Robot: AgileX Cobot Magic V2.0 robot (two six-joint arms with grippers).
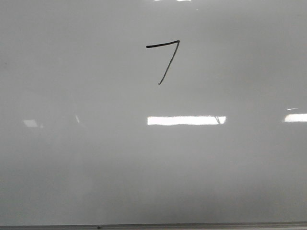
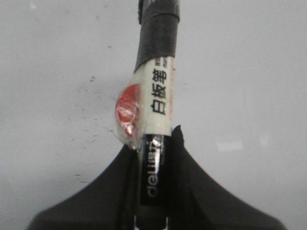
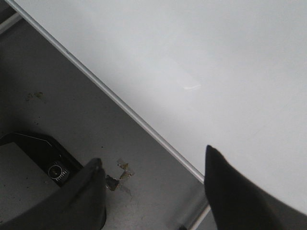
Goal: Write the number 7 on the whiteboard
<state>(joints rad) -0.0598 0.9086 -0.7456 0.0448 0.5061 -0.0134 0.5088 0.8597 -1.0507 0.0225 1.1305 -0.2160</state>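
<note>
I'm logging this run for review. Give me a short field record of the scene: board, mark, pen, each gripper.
board: whiteboard, glossy, fills the front view
mark: number 7, black, upper middle of the board
pen: marker, black with a white label, tip out of view
left gripper: shut on the marker
right gripper: open, holding nothing, over the board's metal edge
arms in front view: none

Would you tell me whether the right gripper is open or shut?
Open: the right gripper shows a wide empty gap between its fingers.
</note>
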